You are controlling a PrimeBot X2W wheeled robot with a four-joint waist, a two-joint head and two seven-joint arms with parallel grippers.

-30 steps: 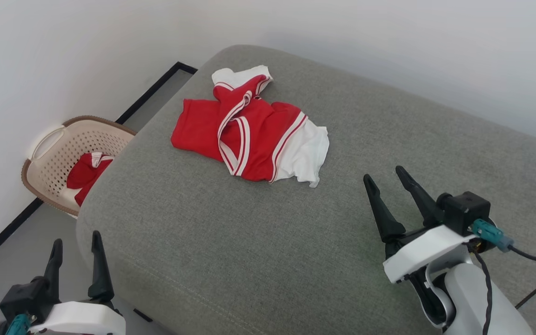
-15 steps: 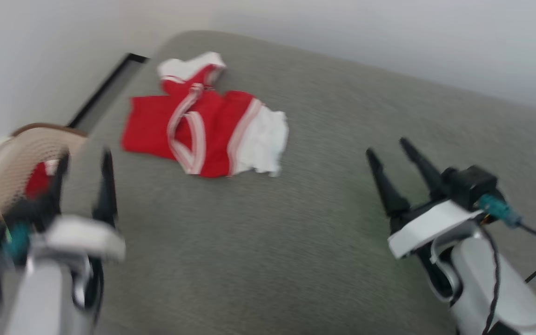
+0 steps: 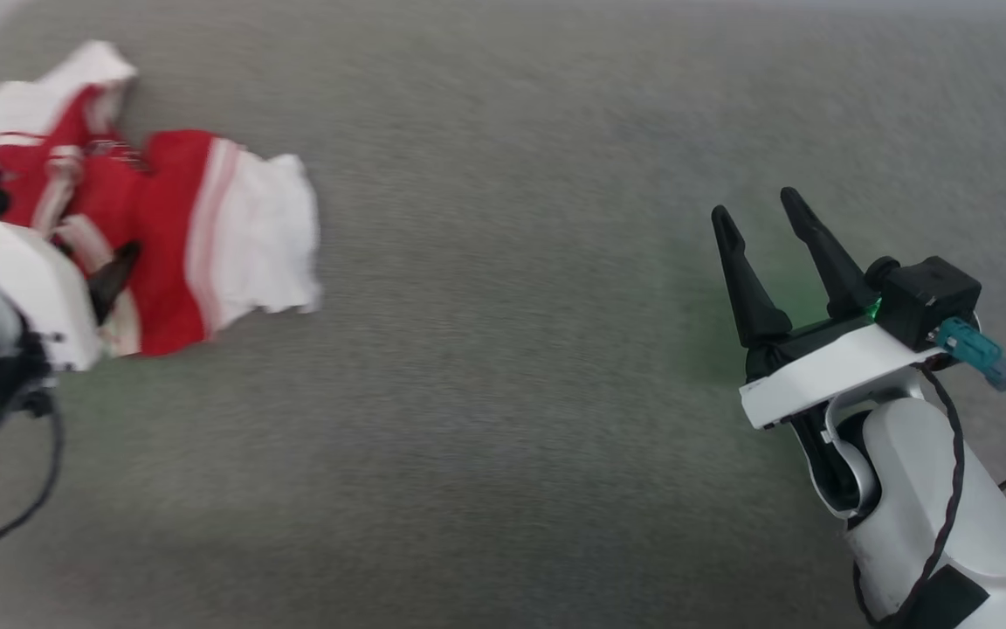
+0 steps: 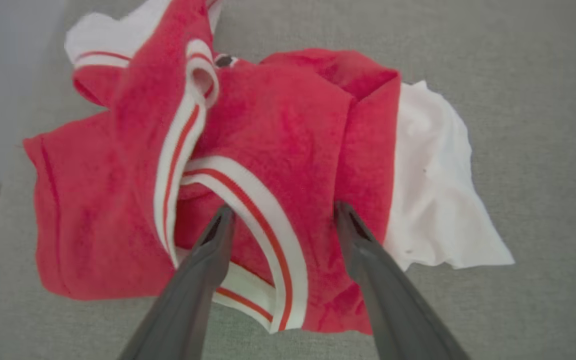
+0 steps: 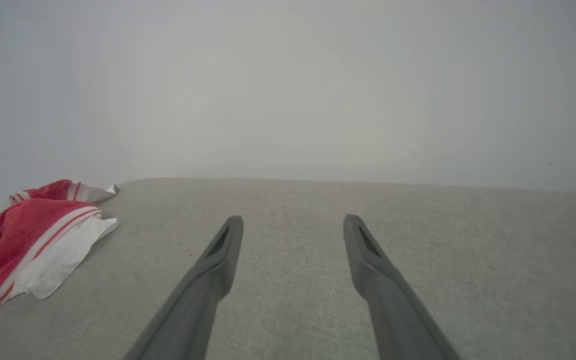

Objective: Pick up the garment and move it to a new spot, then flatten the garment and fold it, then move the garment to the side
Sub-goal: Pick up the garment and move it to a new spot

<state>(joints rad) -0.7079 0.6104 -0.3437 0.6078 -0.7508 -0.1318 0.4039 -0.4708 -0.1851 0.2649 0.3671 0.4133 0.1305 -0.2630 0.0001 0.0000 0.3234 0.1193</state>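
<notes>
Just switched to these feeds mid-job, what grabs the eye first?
The crumpled red-and-white garment lies on the grey cushion, at the head view's left edge. The left gripper hangs right over it, fingers spread across its striped trim. The right gripper hovers open over bare cushion, far to the right.

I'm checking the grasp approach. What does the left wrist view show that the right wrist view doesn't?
Left wrist view: the left hand open, close over the crumpled garment, straddling its striped trim. Right wrist view: the right hand open above the grey cushion, apart from the garment, with a pale wall beyond. Shared: the garment lying on the cushion.
</notes>
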